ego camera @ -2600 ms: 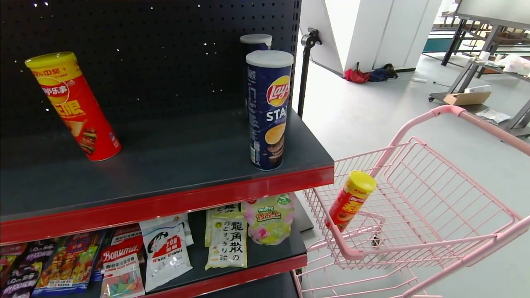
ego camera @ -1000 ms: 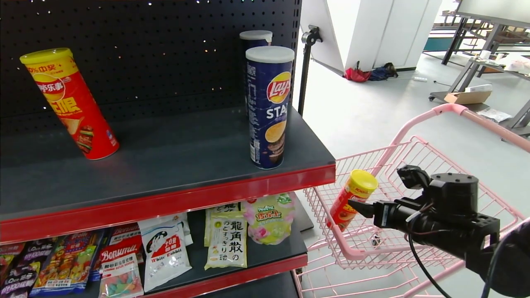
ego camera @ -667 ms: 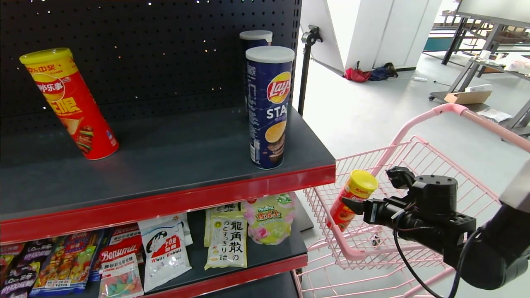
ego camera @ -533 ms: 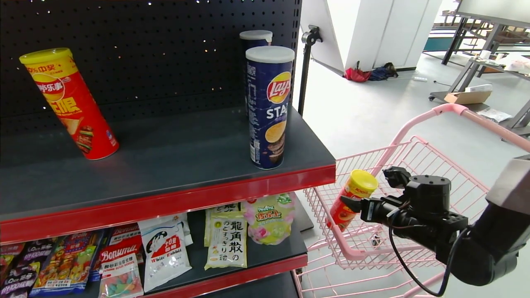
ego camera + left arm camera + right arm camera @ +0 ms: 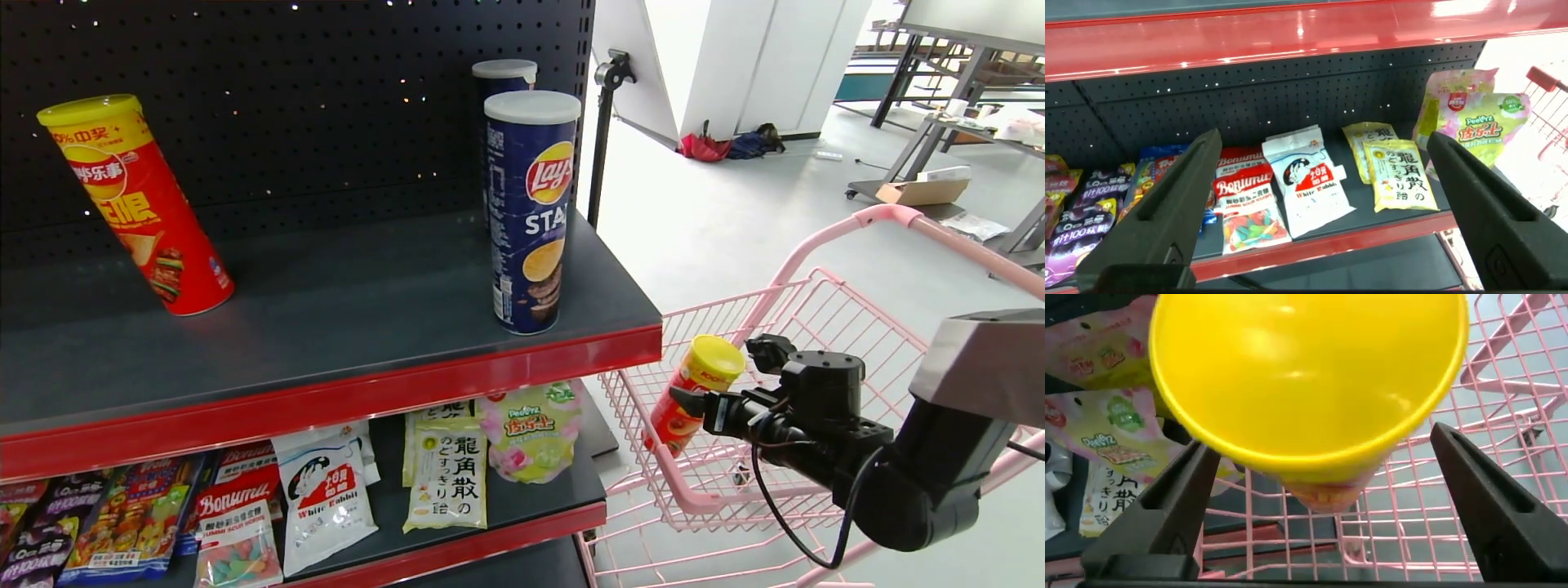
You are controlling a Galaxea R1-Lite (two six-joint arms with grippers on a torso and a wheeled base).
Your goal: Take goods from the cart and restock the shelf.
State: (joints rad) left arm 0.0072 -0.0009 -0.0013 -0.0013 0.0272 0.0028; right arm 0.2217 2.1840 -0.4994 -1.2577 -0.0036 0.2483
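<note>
A red chip can with a yellow lid (image 5: 692,392) leans in the front corner of the pink cart (image 5: 824,327). My right gripper (image 5: 717,371) is open at the can's top, one finger on each side of the lid, not closed on it. In the right wrist view the yellow lid (image 5: 1306,367) is very close, above the right gripper (image 5: 1323,441). My left gripper (image 5: 1323,139) is open with nothing between its fingers and faces the lower shelf's snack bags (image 5: 1306,175). The upper shelf (image 5: 326,310) holds a red can (image 5: 135,204) at the left and two blue cans (image 5: 526,212) at the right.
The upper shelf has free room between the red can and the blue cans. Its red front edge (image 5: 367,392) runs close to the cart's rim. The lower shelf (image 5: 457,539) carries several snack bags. Open floor lies behind the cart.
My right arm has come into the head view and moved left along the cart. Its open fingers now sit on either side of the can's lid. The can has not moved.
</note>
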